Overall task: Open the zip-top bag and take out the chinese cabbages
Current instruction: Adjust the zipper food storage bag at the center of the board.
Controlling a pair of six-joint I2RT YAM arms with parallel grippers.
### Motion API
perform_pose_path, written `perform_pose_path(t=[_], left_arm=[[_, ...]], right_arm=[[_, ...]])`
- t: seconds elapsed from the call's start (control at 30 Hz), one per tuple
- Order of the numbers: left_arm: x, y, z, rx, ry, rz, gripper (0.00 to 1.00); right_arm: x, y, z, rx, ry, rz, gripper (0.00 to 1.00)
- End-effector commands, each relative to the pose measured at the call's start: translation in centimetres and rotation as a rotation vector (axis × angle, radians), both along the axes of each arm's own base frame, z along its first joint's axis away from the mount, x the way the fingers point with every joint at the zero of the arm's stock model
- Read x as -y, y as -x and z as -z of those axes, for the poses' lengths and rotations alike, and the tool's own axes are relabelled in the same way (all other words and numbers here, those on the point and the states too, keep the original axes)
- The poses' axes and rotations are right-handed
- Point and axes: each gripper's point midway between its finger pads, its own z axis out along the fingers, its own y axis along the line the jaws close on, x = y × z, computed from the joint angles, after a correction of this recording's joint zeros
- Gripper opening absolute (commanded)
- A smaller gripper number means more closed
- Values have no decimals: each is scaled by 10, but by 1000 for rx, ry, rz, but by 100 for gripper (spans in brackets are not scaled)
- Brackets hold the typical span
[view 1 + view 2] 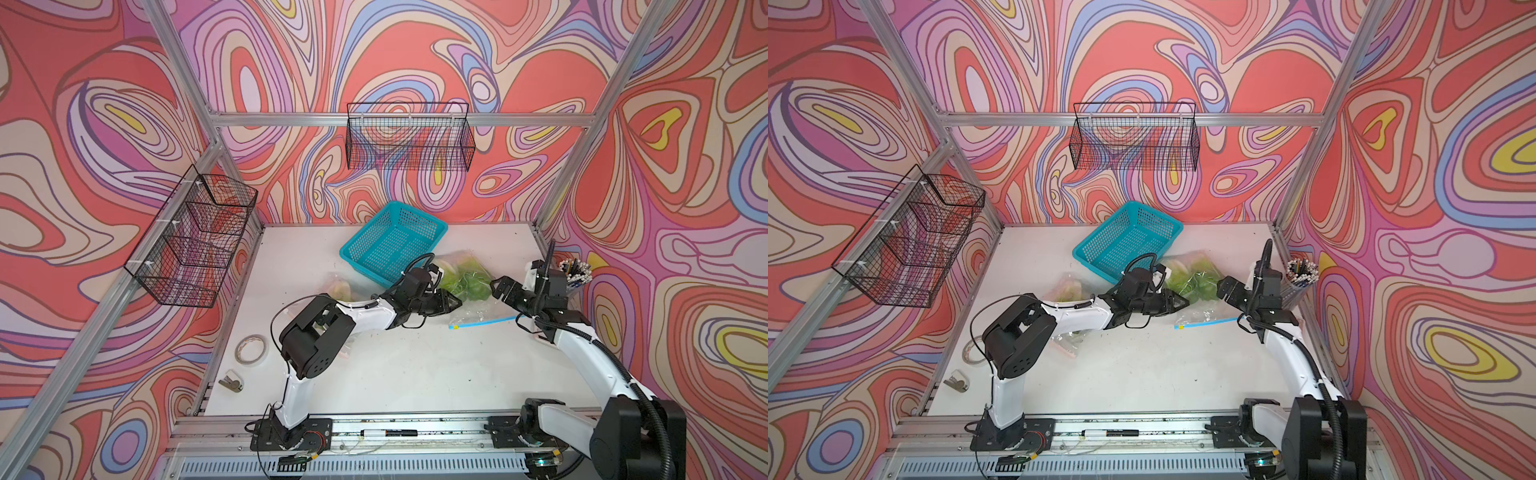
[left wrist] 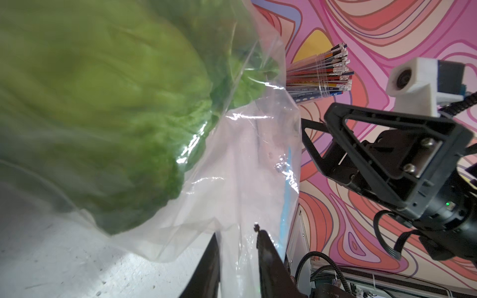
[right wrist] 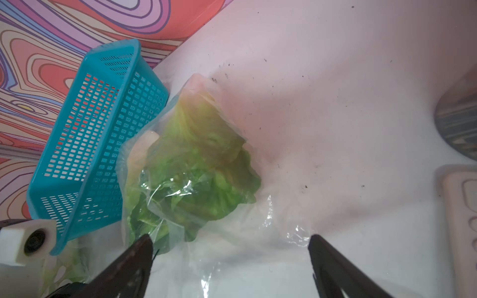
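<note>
A clear zip-top bag [image 1: 478,305] lies on the white table [image 1: 415,365], its blue zip strip [image 1: 482,323] toward the front. Inside, the green chinese cabbages [image 1: 465,279] [image 3: 201,167] press together, with whitish bases toward the basket. My left gripper [image 1: 457,304] [image 2: 236,232] reaches the bag from the left. Its jaws stand a narrow gap apart, with loose bag film between them, just below the cabbages [image 2: 103,116]. On the bag's right side my right gripper [image 1: 498,289] [image 3: 229,240] hangs wide open over the bag's empty film, holding nothing.
A teal plastic basket [image 1: 392,241] tilts against the back wall beside the bag. Another bag of greens [image 1: 338,286] lies under my left arm. A cup of pencils [image 1: 575,272] stands at the right edge. A tape roll [image 1: 250,350] lies at the left.
</note>
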Motion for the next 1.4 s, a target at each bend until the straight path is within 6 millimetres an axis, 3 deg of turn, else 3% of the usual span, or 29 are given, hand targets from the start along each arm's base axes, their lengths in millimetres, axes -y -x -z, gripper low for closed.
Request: perform_pose_path(t=[0.0, 0.27, 0.5, 0.6, 0.77, 1.0, 1.13, 1.37], left_arm=[[-1, -2, 2, -15, 9, -14, 21], [4, -5, -7, -16, 38, -15, 10], [-16, 6, 5, -33, -35, -43, 39], [-21, 8, 1, -5, -53, -39, 45], [-13, 6, -4, 4, -49, -6, 47], [-13, 6, -10, 36, -54, 4, 53], [-14, 5, -12, 44, -58, 14, 54], [-16, 2, -19, 68, -62, 19, 56]], right_arm=[[6, 0, -14, 25, 40, 11, 98], [7, 4, -31, 69, 85, -13, 96], [16, 25, -20, -57, 48, 86, 93], [13, 44, -14, -98, -11, 125, 90], [19, 77, -11, -166, -27, 217, 90], [0, 102, 15, -226, -175, 221, 84], [-15, 104, 25, -209, -269, 184, 74], [-37, 104, 46, -162, -435, 141, 69]])
